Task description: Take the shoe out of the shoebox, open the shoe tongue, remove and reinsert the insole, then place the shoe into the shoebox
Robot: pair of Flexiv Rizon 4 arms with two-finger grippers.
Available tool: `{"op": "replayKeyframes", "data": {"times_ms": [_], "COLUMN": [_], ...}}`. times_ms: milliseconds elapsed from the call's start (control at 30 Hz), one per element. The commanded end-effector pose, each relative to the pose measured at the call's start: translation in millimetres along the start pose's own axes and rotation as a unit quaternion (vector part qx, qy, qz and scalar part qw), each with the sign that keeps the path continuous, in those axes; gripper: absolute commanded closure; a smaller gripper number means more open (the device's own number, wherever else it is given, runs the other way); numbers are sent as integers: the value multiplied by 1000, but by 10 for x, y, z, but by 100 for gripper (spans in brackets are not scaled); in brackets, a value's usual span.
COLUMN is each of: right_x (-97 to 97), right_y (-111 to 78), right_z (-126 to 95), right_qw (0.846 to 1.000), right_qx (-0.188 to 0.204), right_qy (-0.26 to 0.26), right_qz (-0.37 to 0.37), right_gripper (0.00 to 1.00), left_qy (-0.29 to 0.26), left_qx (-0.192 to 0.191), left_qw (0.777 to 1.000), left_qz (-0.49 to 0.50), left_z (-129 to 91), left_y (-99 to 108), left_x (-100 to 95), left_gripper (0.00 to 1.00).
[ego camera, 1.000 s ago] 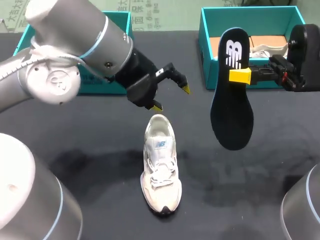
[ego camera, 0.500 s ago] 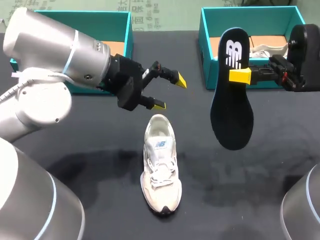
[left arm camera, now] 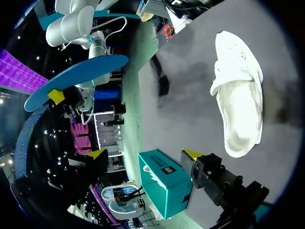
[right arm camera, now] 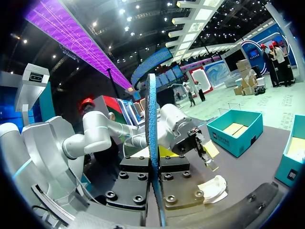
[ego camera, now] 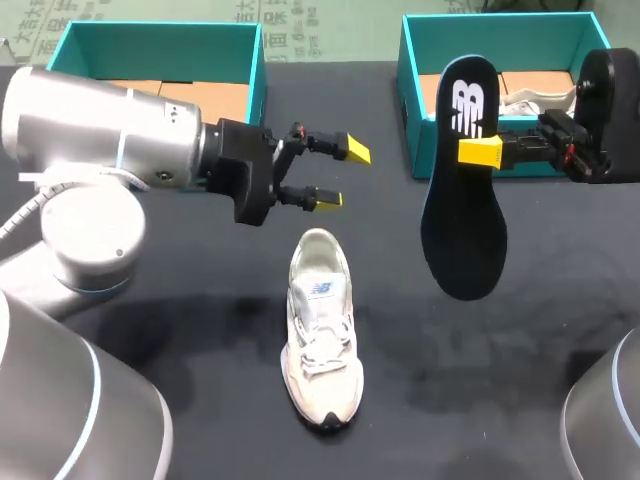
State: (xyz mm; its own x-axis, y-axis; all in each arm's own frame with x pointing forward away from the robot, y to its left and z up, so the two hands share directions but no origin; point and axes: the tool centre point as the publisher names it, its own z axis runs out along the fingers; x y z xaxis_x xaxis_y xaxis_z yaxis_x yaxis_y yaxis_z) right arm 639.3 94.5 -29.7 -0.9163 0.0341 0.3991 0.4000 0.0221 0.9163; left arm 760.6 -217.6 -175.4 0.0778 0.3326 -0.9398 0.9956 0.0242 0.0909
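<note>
Lying on its sole on the black worktop [ego camera: 200,300], the white sneaker [ego camera: 320,330] points its toe toward the near edge and its heel toward the two teal boxes at the back. The left hand [ego camera: 342,176] hovers just above and beyond the heel, its yellow-tipped fingers spread apart, with nothing between them. The right hand [ego camera: 478,152] is clamped on a dark insole [ego camera: 465,230], gripping it toward the heel end. The insole hangs upright in the air, toe end down, off to the sneaker's right and in front of the right shoebox [ego camera: 412,80]. In the right wrist view the insole shows edge-on between the fingers. That shoebox holds brown paper and what may be a second white shoe [ego camera: 535,98], partly hidden by the arm. The left shoebox [ego camera: 150,35] sits behind the left arm.
</note>
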Motion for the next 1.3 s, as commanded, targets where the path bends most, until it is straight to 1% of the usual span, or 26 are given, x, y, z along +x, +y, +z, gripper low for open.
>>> {"op": "replayKeyframes", "data": {"times_ms": [33, 100, 267, 400, 500, 533, 567, 1000, 1033, 1100, 1133, 1200, 1233, 1267, 1300], "right_x": [2, 2, -362, -627, -829, -891, -891, -891, -1012, -1230, -1336, -1486, -1552, -1604, -1636], "right_y": [-9, -9, -8, 4, 6, 6, 6, 6, -23, -41, -66, -140, -193, -232, -269], "right_z": [6, 6, -11, 20, 38, 43, 43, 43, 45, 114, 144, 202, 219, 251, 280], "right_qw": [1000, 1000, 997, 993, 990, 989, 989, 989, 986, 980, 974, 964, 957, 953, 950], "right_qx": [0, 0, -10, 2, -11, -23, -23, -23, -27, -35, -39, -27, -31, -36, -30], "right_qy": [-1, -1, 0, 10, 21, 32, 32, 32, 24, 17, 12, -2, -9, 1, 4], "right_qz": [1, 1, 73, 114, 140, 144, 144, 144, 161, 197, 221, 266, 288, 301, 310], "right_gripper": [100, 100, 100, 100, 100, 100, 100, 100, 100, 100, 100, 100, 100, 100, 100], "left_qy": [-45, -47, -53, -57, -64, -72, -80, -80, -80, -80, -80, -80, -80, -80, -80], "left_qx": [4, -3, -10, -14, -10, -9, -6, -6, -6, -6, -6, -6, -6, -6, -6], "left_qw": [999, 999, 999, 998, 998, 997, 997, 997, 997, 997, 997, 997, 997, 997, 997], "left_qz": [2, 2, 6, 17, 21, 16, 15, 15, 15, 15, 15, 15, 15, 15, 15], "left_z": [-93, -117, -173, -237, -322, -342, -358, -358, -358, -358, -358, -358, -358, -358, -358], "left_y": [21, 46, 86, 112, 140, 142, 155, 155, 155, 155, 155, 155, 155, 155, 155], "left_x": [11, 1, -40, -69, -97, -113, -118, -118, -118, -118, -118, -118, -118, -118, -118], "left_gripper": [0, 0, 0, 0, 0, 0, 0, 0, 0, 0, 0, 0, 0, 0, 0]}}
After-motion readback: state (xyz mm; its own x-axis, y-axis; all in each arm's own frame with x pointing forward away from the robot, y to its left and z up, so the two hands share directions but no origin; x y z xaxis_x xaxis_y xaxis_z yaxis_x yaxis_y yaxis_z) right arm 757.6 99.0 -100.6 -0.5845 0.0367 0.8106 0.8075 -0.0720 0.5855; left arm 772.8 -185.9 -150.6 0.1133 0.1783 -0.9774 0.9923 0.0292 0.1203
